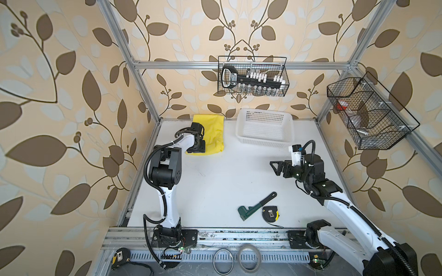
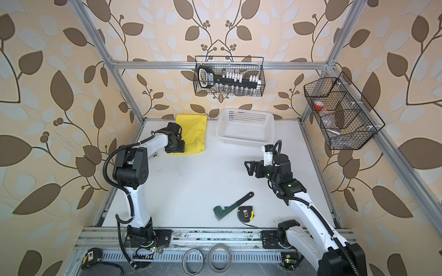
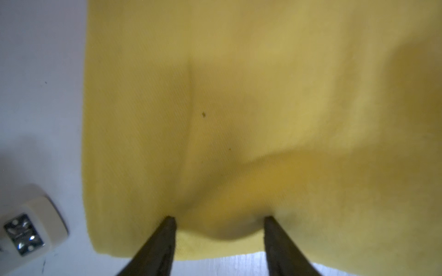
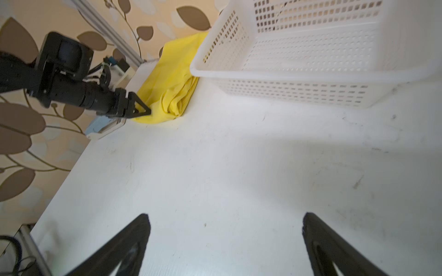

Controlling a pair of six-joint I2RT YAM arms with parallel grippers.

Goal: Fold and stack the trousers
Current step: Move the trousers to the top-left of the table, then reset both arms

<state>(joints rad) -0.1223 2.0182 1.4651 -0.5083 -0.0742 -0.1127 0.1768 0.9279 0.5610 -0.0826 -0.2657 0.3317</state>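
Resting on folded yellow trousers (image 1: 212,129) at the worktop's (image 1: 215,179) far left corner, left gripper (image 3: 219,218) parted; right gripper (image 4: 226,215) wide, empty.

Two matching arms here: the left arm (image 1: 168,205) rooted at seven o'clock of the tabletop (image 1: 215,167), the right arm (image 1: 344,211) at five. Glossy white shells cover the long links, with blocky matt-black housings at the joints. Look at that big elbow housing (image 1: 165,172), small holes dotted on its side. A black ribbed hose (image 1: 145,167) runs along the left arm, cinched with white ties, and a second ribbed hose (image 1: 369,224) tracks the right. Black base plates (image 1: 190,235) sit on a silver rail (image 1: 239,235). A green light (image 2: 290,185) glows on the right forearm. There's a white camera block (image 1: 296,155) at the right wrist, blue plug on top. The jaws are black, triangular, open-framed.
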